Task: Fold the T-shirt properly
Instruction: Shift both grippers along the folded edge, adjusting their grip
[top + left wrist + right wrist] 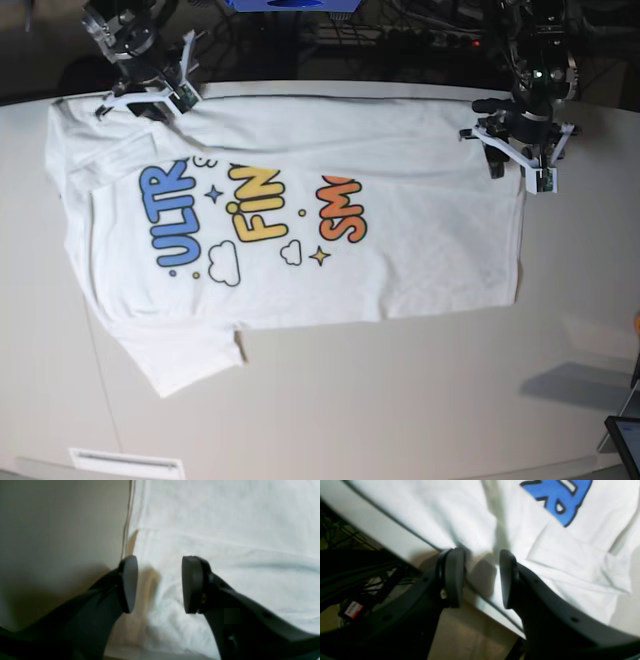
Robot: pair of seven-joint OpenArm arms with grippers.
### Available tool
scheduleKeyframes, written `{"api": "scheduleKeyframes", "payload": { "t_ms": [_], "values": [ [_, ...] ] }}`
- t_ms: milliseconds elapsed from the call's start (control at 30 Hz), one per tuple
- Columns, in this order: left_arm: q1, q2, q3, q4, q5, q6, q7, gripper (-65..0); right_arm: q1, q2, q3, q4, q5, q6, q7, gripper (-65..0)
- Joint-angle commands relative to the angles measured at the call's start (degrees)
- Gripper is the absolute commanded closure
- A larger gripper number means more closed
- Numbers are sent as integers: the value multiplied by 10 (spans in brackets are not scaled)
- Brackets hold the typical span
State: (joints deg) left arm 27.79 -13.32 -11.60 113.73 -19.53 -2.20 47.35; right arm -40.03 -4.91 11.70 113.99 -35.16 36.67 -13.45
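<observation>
The T-shirt (400, 260) lies partly folded on the table, print up, showing blue, yellow and orange lettering; one sleeve points toward the table's front left. My left gripper (518, 165) hovers over the shirt's far right corner. In the left wrist view the left gripper (160, 585) stands open above the white T-shirt (225, 530) at its edge, with nothing between the pads. My right gripper (150, 100) is at the shirt's far left corner. Its wrist view shows the right gripper (481, 577) open over the T-shirt (445, 510) by the table's rim, holding nothing.
The beige table (400, 400) stretches out in front of the shirt. Beyond its far edge are dark frame bars and cables (350, 567). A white strip (125, 463) lies at the front left, and a dark device (625, 435) sits at the front right corner.
</observation>
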Motion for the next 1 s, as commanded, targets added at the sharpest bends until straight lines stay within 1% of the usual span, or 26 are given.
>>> {"api": "scheduleKeyframes", "payload": {
  "t_ms": [0,167,267,400,467,567,700,867,900,967],
  "values": [
    [-1,-4,-2,9,1,0,-11,-272,-6,-1,11,8,-6,-6,-1,-229],
    [-3,-5,-2,-2,1,0,-11,-272,-6,-4,16,14,2,-2,0,-238],
    [-5,-5,-2,-8,1,0,-11,-272,-22,-4,14,17,42,-1,0,-247],
    [-7,-5,1,-12,1,0,-11,-272,-33,-4,13,18,74,0,0,-315],
    [-21,-4,5,-23,1,0,-11,-272,-34,-4,14,19,95,0,3,-318],
    [-42,3,16,-69,1,0,-11,-272,-34,-4,17,20,129,-2,26,-318],
    [-49,4,50,-92,1,0,-12,-272,-29,-4,62,20,181,-2,41,-318],
    [-48,4,69,-91,1,0,-12,-272,-5,-1,154,20,261,0,37,-319],
    [-49,4,69,-91,1,0,-12,-272,-2,1,166,20,271,4,37,-321],
    [-50,4,64,-92,1,0,-12,-272,0,1,179,19,272,26,37,-321]
  ]
}}
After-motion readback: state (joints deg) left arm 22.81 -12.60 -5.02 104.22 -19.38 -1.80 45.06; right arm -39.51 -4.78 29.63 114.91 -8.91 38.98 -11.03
